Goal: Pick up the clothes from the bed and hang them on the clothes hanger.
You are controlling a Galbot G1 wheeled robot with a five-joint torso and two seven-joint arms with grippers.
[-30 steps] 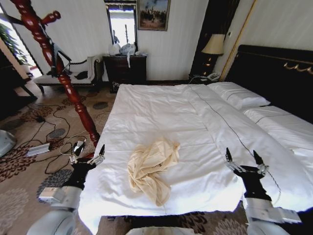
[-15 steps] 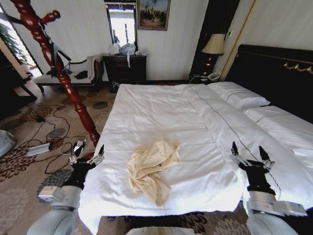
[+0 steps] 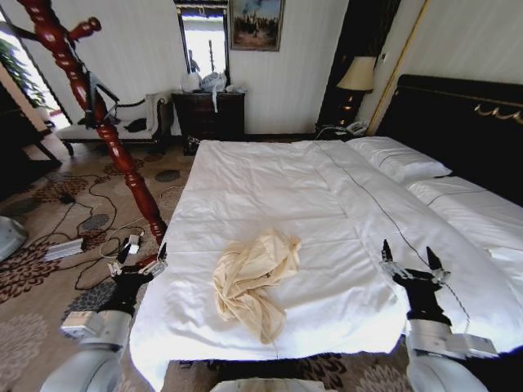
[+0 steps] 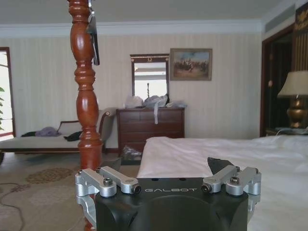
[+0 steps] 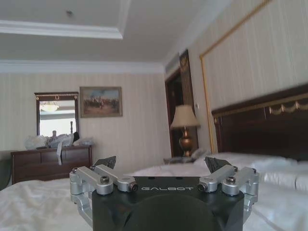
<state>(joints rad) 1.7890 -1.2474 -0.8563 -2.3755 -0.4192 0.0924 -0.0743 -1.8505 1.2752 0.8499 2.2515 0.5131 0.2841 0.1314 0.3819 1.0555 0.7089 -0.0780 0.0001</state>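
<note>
The cream-yellow shirt (image 3: 253, 282) is seen crumpled in a heap on the white duvet, near the foot edge of the bed (image 3: 270, 188), untouched. Its long axis is judged to run from the upper bunch near the collar down toward the foot edge, with a tail pointed at the robot.

It lies between the two arms. The left gripper (image 3: 140, 261) is held at the bed's left edge, over the carpet just beside the duvet corner, fingers spread apart, nothing held. The right gripper (image 3: 413, 267) is held over the duvet on the far right, fingers likewise spread and empty. From either claw the shirt lies inward, toward the centre; the left gripper is judged the nearer, the right one well apart from the heap.

The red-brown coat stand (image 3: 90, 106) is seen on the carpet to the left of the bed, beyond the left gripper, its post close in the left wrist view (image 4: 85, 96). That also favours a left-arm pick.
</note>
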